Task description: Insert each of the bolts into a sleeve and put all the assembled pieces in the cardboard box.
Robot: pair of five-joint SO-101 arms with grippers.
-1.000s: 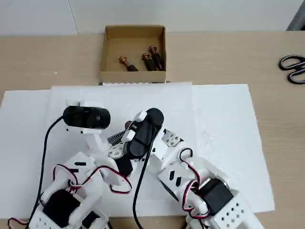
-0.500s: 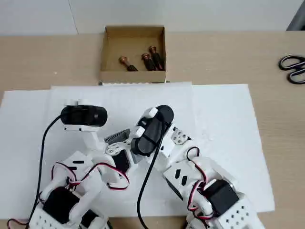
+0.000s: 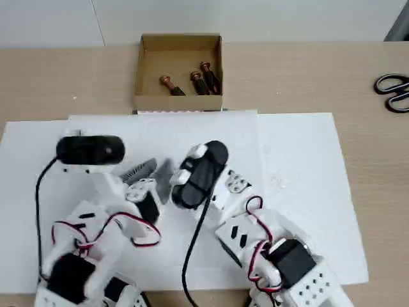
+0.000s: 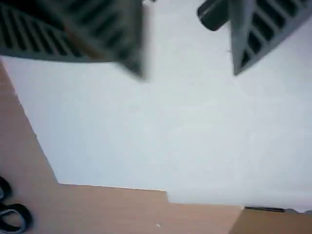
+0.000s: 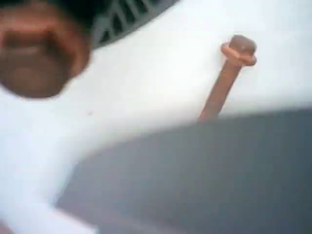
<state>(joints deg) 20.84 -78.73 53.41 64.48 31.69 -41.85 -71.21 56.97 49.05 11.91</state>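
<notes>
**A:** What is standing along the far side?

**B:** A pale wall point(image 3: 268, 19) is rising just behind the table's far edge. A thin seam is slanting across it, and something grey point(image 3: 401, 25) is cutting into the right corner.

**A:** And the furniture?

**B:** A light wooden table point(image 3: 307, 77) is spreading across the whole high view. A white sheet point(image 3: 300, 160) is covering most of its near half.

**A:** Anything lying about?

**B:** Black-handled scissors point(image 3: 393, 91) are lying on bare wood at the right edge. Soft, even light is falling, casting only faint shadows.
</notes>
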